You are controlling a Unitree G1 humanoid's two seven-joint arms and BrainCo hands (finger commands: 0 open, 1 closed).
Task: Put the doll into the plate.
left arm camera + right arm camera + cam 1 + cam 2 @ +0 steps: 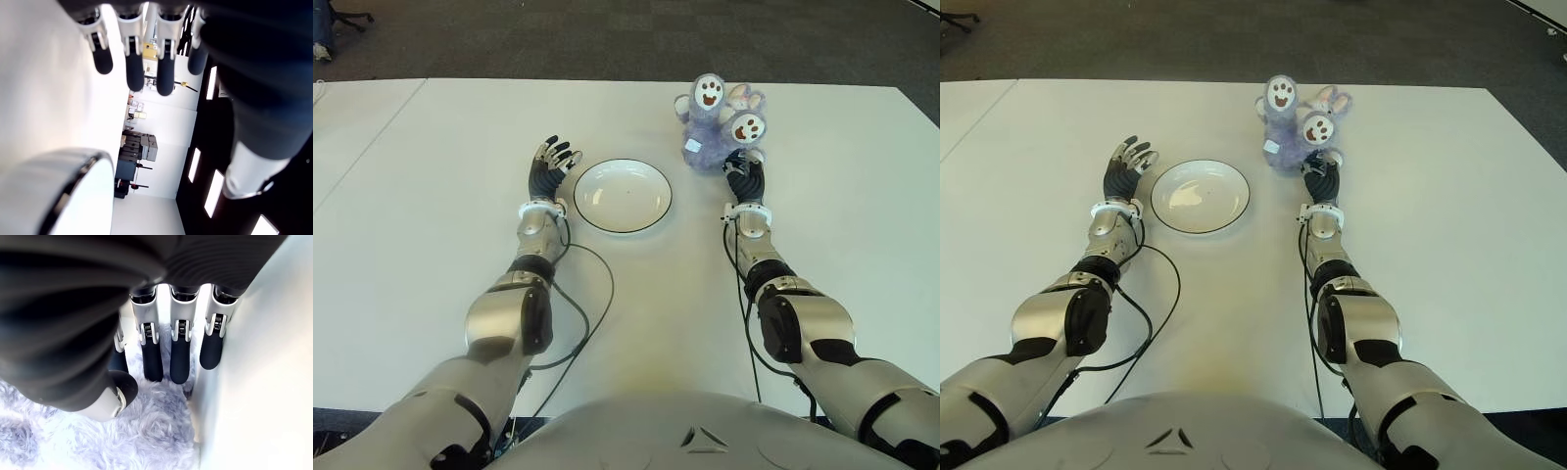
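The doll (pixel 717 125) looks like a soft, fluffy plush, so I judge it light and squashy: it should give under the fingers rather than slip, and it cannot break. The fur will compress, so a shallow pinch on a tuft might pull free; the better hold seems to be around the rounded lavender body just below the two raised paws, where there is bulk to close on.

It is a pale purple stuffed toy with long pile, two white paw faces with brown pads turned upward, a lighter ear or limb behind them, and a small white tag on its near side. It lies on the white table (pixel 431 196), just beyond and to the right of the white plate (pixel 623 196) with the dark rim, not in it.

The right hand (pixel 744 178) is at the doll's near edge; in its wrist view the fingers (pixel 179 357) are extended side by side into the fur with the thumb (pixel 115 396) lying on the pile (touching, but not yet closed around anything). The left hand (pixel 549 166) shows just left of the plate, fingers spread and holding nothing.
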